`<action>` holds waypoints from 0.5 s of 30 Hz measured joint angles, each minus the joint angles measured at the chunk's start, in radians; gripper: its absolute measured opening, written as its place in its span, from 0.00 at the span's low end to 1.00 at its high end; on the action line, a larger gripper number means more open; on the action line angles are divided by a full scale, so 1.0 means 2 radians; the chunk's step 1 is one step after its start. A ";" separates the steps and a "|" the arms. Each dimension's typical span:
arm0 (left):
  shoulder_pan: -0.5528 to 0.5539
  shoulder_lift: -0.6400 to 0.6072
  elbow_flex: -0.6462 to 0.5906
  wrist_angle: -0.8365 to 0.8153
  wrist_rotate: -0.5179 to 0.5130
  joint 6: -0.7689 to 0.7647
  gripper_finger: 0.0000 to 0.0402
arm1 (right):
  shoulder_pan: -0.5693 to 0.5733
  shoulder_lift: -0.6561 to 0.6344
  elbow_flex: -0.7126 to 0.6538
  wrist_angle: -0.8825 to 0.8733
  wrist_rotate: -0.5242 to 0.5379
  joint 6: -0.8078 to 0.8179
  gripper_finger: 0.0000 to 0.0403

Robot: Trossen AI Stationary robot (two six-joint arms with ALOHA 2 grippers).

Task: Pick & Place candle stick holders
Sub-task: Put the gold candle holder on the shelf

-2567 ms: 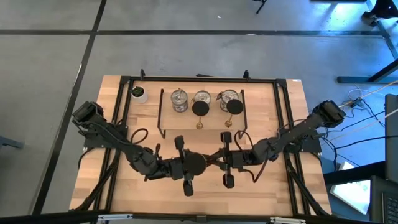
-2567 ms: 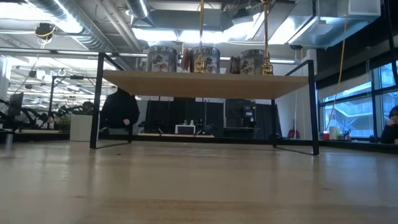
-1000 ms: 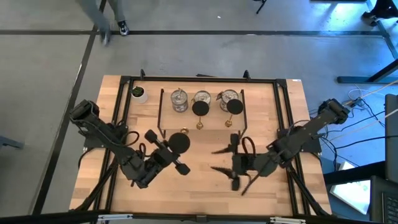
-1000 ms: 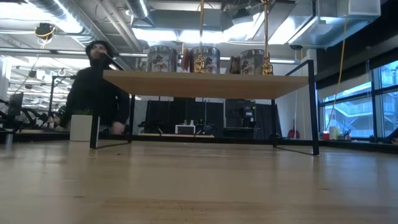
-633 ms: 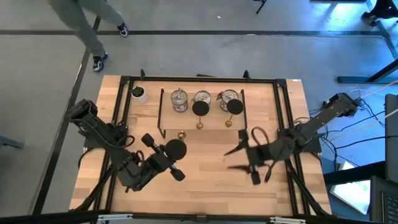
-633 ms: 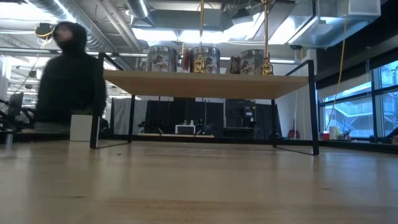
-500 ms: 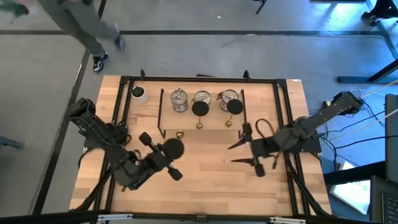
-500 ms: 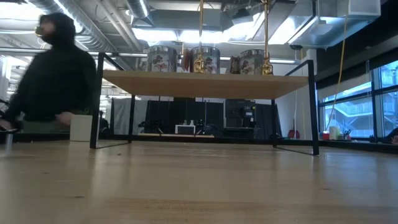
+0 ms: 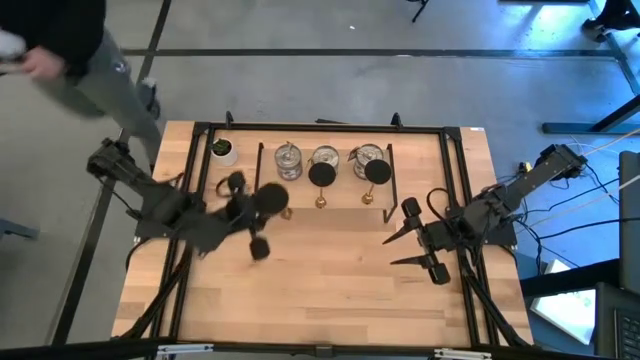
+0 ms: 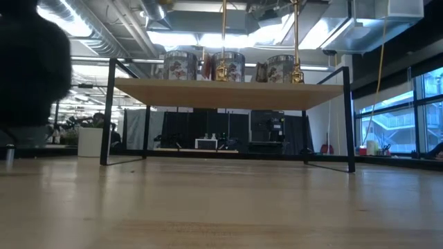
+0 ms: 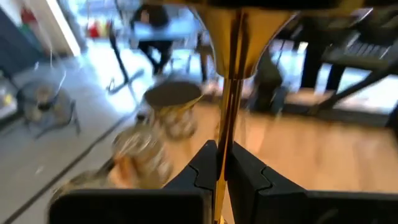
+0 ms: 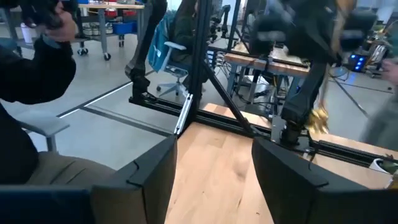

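My left gripper [image 9: 262, 205] is shut on a gold-brass candle stick; its dark disc [image 9: 268, 197] faces up in front of the black wire rack [image 9: 262, 185]. Its stem [image 11: 225, 124] runs up between my fingers in the left wrist view. Two more sticks [image 9: 322, 175] [image 9: 377, 173] stand on the rack shelf with three silvery cups [image 9: 288, 160] [image 9: 325, 157] [image 9: 368, 156] behind them. My right gripper [image 9: 388, 252] is open and empty at the table's right middle, its fingers [image 12: 155, 180] wide apart. My left gripper pinches the stick's thin gold stem [image 11: 222, 163] between its two fingers [image 11: 205, 169], which lie across the stem. The flared gold end [image 11: 239, 37] stands beyond the fingertips. The stick is nearly upright, disc end up, and the low view shows none of it on the table.
A small white pot with a green plant [image 9: 222, 151] stands at the far left corner. The rack's shelf [image 10: 221, 93] spans the far middle on thin black legs [image 10: 107, 114]. A person [image 9: 70, 50] passes the table's far left corner. Bare wood [image 9: 320, 290] lies near the front.
My left gripper has carried the candle stick toward the table's far edge and a little left, up to the rack's left end. My right gripper, now open, has gone toward the table's right edge. A person has walked past the far left corner.
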 joint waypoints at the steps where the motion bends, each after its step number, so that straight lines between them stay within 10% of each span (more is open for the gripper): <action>1: 0.019 -0.005 0.000 -0.028 0.018 -0.012 0.03 | 0.000 0.000 0.000 0.001 0.004 0.000 0.52; 8: 0.123 -0.010 0.000 -0.073 0.164 -0.009 0.03 | 0.001 0.000 0.000 0.007 0.012 0.000 0.52; 15: 0.131 0.002 0.000 -0.075 0.110 -0.025 0.03 | 0.001 0.000 0.000 0.006 0.011 0.002 0.52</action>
